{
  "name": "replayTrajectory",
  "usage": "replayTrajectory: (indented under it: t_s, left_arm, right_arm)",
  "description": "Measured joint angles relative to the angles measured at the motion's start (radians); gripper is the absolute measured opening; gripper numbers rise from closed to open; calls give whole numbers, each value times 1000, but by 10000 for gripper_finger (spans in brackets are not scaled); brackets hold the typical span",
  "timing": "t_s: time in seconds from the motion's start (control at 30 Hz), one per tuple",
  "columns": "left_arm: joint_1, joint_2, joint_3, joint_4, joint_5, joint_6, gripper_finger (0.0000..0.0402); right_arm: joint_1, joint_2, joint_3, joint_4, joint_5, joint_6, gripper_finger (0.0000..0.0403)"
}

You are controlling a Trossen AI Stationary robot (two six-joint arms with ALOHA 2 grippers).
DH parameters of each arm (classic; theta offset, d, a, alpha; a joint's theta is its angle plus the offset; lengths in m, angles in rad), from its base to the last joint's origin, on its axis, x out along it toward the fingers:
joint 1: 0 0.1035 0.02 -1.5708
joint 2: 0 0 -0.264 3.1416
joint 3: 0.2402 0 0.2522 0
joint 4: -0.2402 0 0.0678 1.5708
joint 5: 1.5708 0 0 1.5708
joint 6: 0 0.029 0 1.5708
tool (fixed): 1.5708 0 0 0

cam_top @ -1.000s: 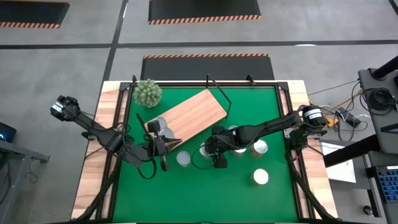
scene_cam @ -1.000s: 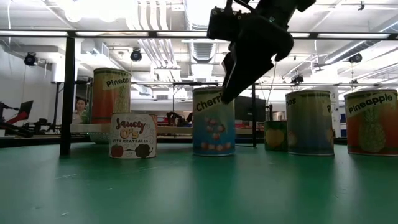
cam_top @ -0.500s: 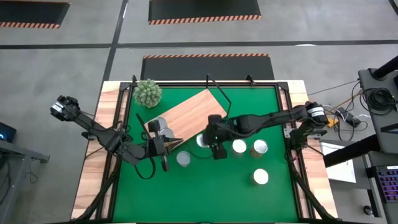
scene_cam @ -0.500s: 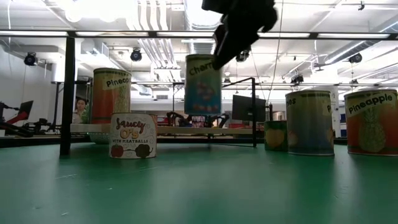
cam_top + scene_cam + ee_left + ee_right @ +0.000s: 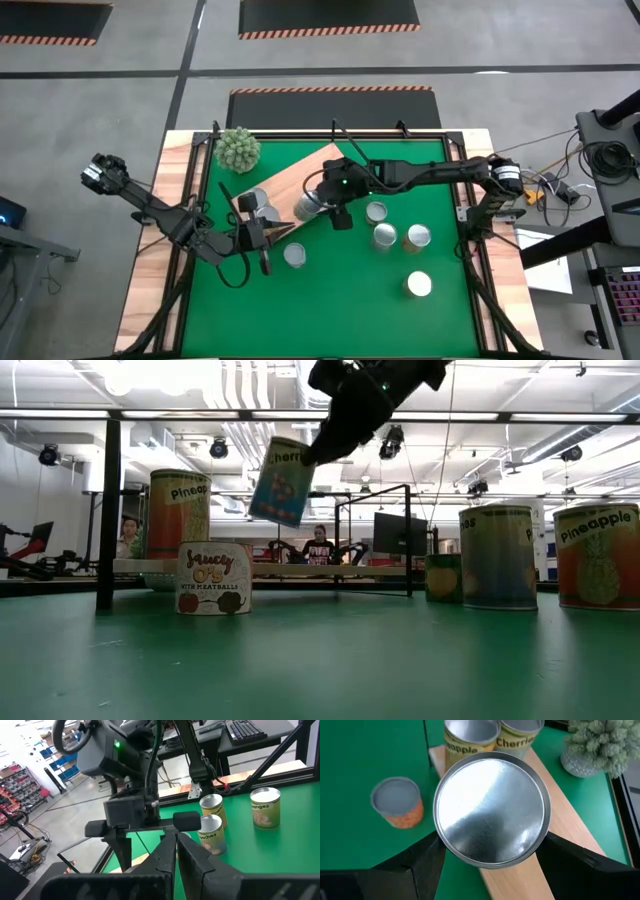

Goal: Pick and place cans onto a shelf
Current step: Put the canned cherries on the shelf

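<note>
My right gripper [image 5: 322, 205] is shut on a Cherries can [image 5: 282, 482] and holds it above the near edge of the wooden shelf [image 5: 322, 172]. Two cans [image 5: 255, 204] stand on the shelf's left end. A short can [image 5: 295, 256] and several taller cans [image 5: 385, 236] stand on the green mat. My left gripper [image 5: 263, 243] is shut and hovers by the shelf's near left corner, with nothing in it. My right gripper pinches the can's side wall, just below its silver top rim [image 5: 440, 837], between the two fingers [image 5: 425, 862], one on each side. The fingers slant down from the table's right. The can hangs lifted clear and tilted, its bottom swung toward the table's left.
A spiky green plant [image 5: 239, 149] sits at the far left corner behind the shelf. The shelf's black wire frame [image 5: 352, 148] rises at its far end. One can [image 5: 418, 285] stands alone near the right front, with open mat around it.
My right gripper has risen and swung toward the table's left and far side, lifting the Cherries can off the mat. The can, upright at first, now tilts and hangs over the shelf's near edge.
</note>
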State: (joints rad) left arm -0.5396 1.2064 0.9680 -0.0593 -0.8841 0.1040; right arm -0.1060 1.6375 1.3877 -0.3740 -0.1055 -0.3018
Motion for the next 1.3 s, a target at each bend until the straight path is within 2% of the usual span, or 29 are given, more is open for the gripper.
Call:
replayTrajectory:
  t_s: [0.37,0.6,0.8,1.3]
  left_arm:
    - [0,0,0,0,0,0,0]
    - [0,0,0,0,0,0,0]
    - [0,0,0,0,0,0,0]
    - [0,0,0,0,0,0,0]
  right_arm:
    - [-6,0,-59,42,1,-3,277]
    - [-17,0,-82,80,12,14,299]
    - [-27,0,-82,108,82,19,314]
    - [-28,-13,-84,118,84,1,274]
